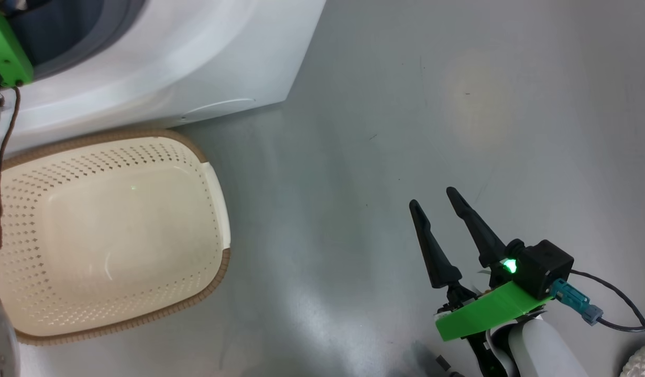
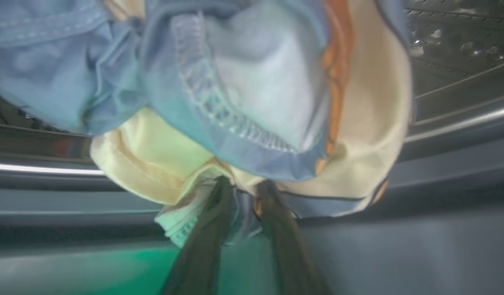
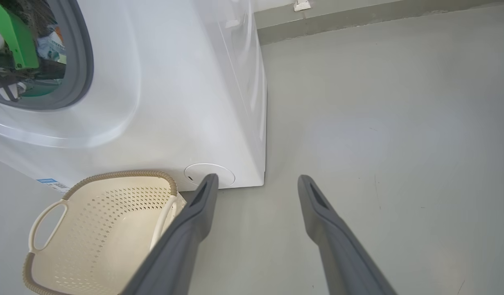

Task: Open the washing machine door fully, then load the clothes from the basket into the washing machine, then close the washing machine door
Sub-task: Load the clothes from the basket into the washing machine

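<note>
Left hand (image 2: pixel 243 186), fingertips touching clothes (image 2: pixel 252 90), bundle bunched ahead, inside washing machine (image 2: pixel 460 61)

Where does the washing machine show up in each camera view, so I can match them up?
Head view: washing machine, white front across the top left corner.
Left wrist view: washing machine, its inside seen close up, behind the clothes.
Right wrist view: washing machine, across the left half, round opening at the upper left.
Shared landmark: the basket, at the machine's foot in the head and right wrist views.
</note>
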